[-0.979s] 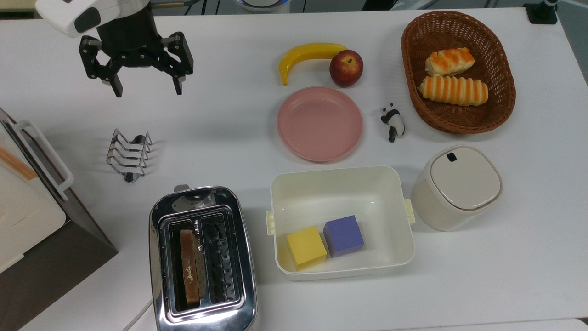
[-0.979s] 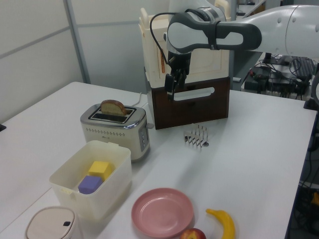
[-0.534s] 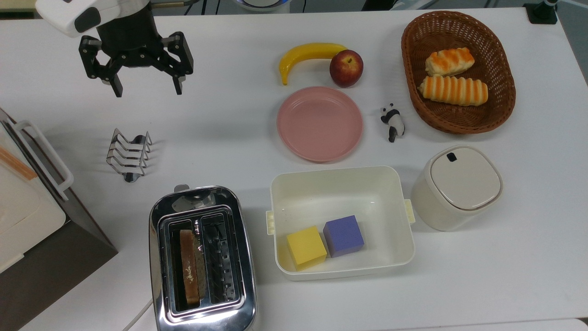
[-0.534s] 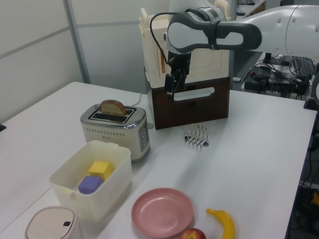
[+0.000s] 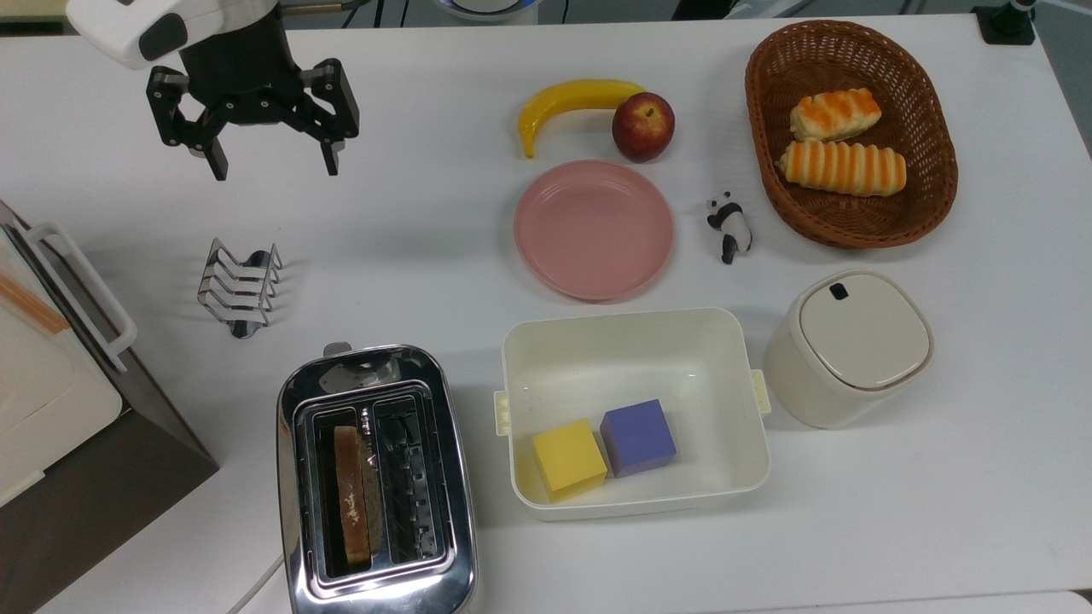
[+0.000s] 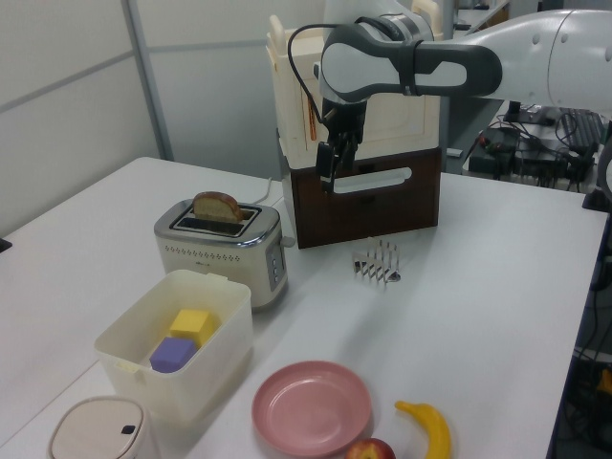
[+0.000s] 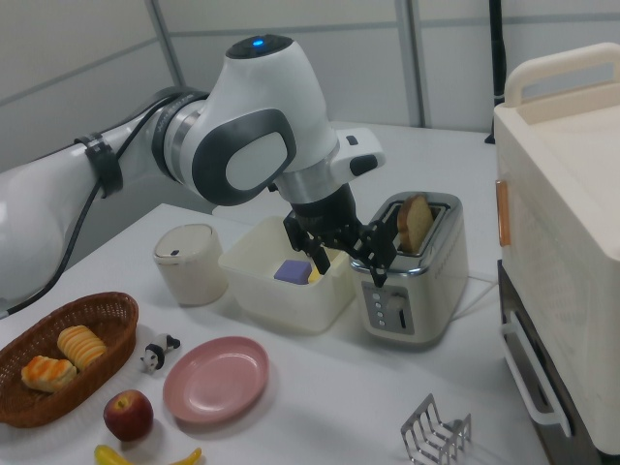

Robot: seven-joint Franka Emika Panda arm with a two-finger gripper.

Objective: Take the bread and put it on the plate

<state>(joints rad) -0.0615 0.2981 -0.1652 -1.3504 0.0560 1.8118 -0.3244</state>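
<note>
Fingers (image 5: 217, 162) spread wide and empty, gripper (image 5: 270, 165) pointing straight down above the table's (image 5: 426, 239) far-left corner in the top view.

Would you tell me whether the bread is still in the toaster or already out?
Still in. The bread stands on edge in one slot of the toaster, its top poking above the rim; the plate is bare.
</note>
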